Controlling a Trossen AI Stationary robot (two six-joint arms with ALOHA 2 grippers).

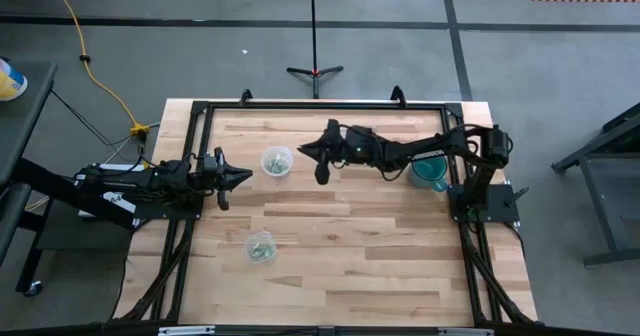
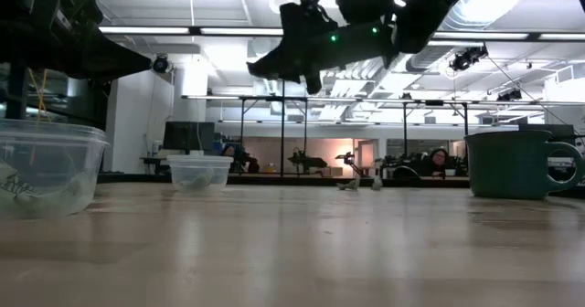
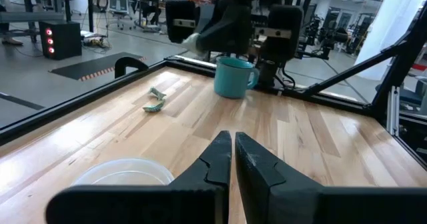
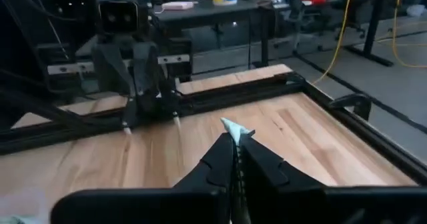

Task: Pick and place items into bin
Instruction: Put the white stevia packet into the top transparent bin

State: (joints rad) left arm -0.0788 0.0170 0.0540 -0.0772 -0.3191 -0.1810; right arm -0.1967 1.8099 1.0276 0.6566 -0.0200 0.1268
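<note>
My right gripper (image 1: 320,168) hangs high over the table's middle, just right of the far clear cup (image 1: 277,161), and is shut on a small pale green-grey item (image 4: 233,126). The low view shows it well above the wood (image 2: 260,68). Two more items (image 3: 157,101) lie flat on the table by the far edge, also seen in the low view (image 2: 352,185). A second clear cup (image 1: 261,247) stands nearer, with pale pieces inside. My left gripper (image 1: 240,176) waits slightly open at the left edge, beside the far cup (image 3: 123,172). My right gripper pinches the item between its two fingertips (image 4: 227,151). A pale pointed end of the piece (image 4: 237,128) sticks out past the tips. The item is lifted clear of the table.
A teal mug (image 1: 430,170) stands on the right side of the table under the right arm. A black frame (image 1: 300,105) rims the tabletop. Bare wood (image 1: 380,256) stretches across the near right part.
</note>
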